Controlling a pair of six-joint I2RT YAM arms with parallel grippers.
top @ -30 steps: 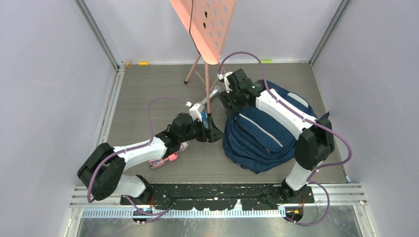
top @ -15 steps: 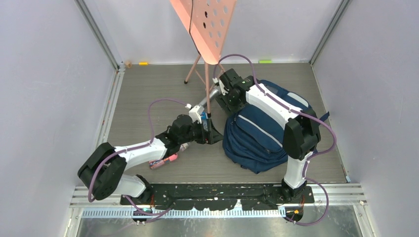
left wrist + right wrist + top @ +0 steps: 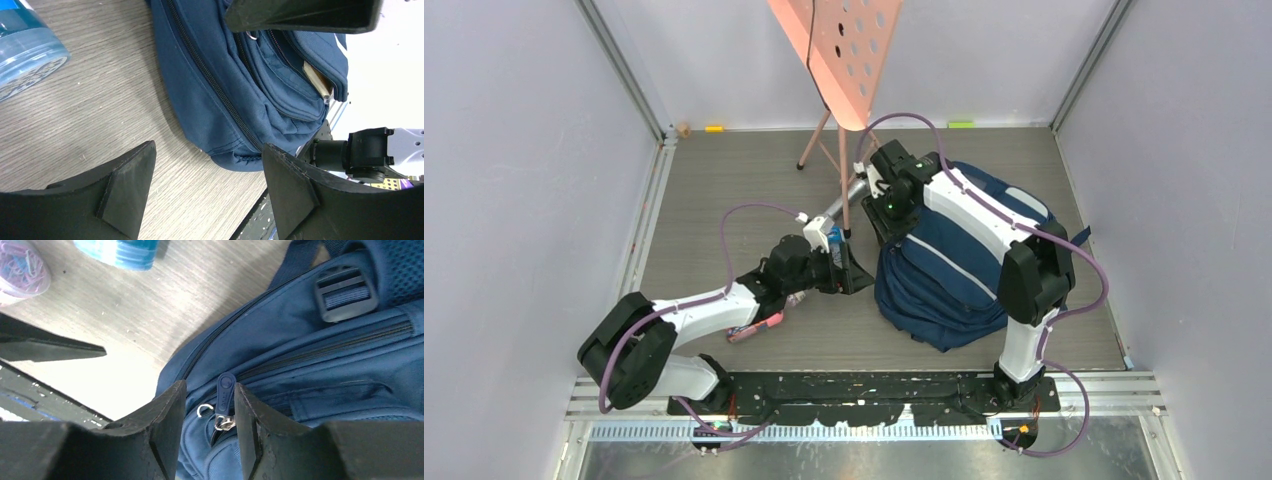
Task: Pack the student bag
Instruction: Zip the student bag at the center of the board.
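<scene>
The table (image 3: 724,180) carries the student bag (image 3: 964,270) right of centre, lying flat. The left gripper (image 3: 207,145) hovers low, just beside the bag's left edge, with its jaws spread wide and nothing between them. The right gripper (image 3: 208,390) sits over the bag's far left corner, its jaws narrowly apart on either side of the zipper pull (image 3: 225,392) and not yet clamped on it. The step in hand appears to be zipper engagement. The next move calls for a firm pinch on the pull, then travel along the zip track.

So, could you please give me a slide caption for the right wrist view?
Right gripper straddling the blue zipper pull on the student bag, jaws open on either side.
</scene>
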